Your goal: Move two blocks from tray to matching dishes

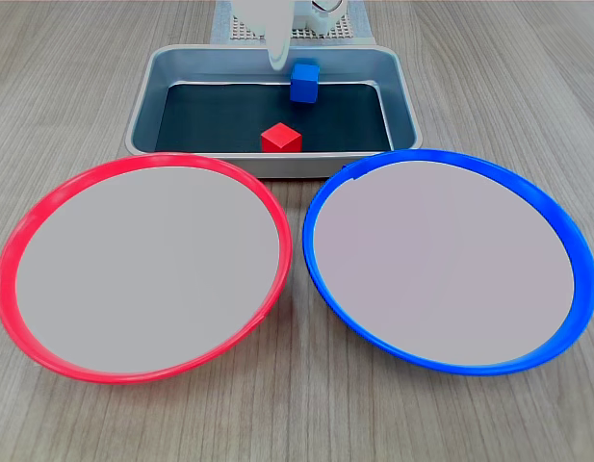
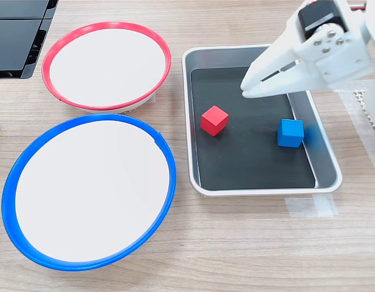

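Blue dish point(image 2: 17, 182) and red dish point(image 2: 53, 58), both empty, lie beside tray point(image 2: 324, 152). Gripper point(image 2: 245, 91) hovers above tray, jaws nearly closed, holding nothing. Red block point(image 2: 214, 120) and blue block point(image 2: 290, 133) sit inside tray. Step: approach; next needs opening, lowering onto a block.

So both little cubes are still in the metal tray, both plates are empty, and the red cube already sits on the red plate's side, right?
Not quite: the plates are indeed empty and both cubes are in the tray, but "red plate's side" fits only the second exterior view. In the first exterior view the red cube sits near the middle, with the blue cube behind it, neither beside its plate.
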Robot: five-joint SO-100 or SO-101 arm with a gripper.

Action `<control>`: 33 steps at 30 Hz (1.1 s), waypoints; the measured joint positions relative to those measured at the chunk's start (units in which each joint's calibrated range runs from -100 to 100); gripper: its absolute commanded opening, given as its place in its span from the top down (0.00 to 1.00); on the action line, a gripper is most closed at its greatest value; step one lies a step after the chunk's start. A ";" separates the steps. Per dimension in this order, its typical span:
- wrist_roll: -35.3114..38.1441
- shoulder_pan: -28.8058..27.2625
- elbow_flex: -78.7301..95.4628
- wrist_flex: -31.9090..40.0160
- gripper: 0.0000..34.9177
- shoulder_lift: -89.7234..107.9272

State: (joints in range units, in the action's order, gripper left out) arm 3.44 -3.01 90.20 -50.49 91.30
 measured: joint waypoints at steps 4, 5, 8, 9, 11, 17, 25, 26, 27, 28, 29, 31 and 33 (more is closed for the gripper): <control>11.53 0.35 -12.52 -10.44 0.98 -12.62; 16.31 -0.27 -16.24 -14.19 0.91 -17.05; 26.86 -0.97 -21.87 -18.19 0.63 -29.16; 29.45 -0.80 -22.78 -18.43 0.58 -31.37; 34.58 0.97 -24.68 -18.19 0.47 -38.53; 39.07 4.16 -25.41 -16.56 0.45 -46.55; 41.27 6.02 -25.59 -15.17 0.60 -54.56; 41.37 5.75 -25.41 -14.68 0.66 -54.82; 41.56 6.02 -24.86 -13.46 0.81 -55.58; 41.66 6.19 -24.86 -13.21 0.88 -55.67; 41.76 6.46 -24.68 -12.81 0.95 -55.75; 42.30 6.90 -24.23 -11.83 0.99 -56.35; 42.69 6.90 -24.23 -11.91 0.99 -56.95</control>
State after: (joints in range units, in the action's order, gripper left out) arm 46.13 3.89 65.97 -62.40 34.36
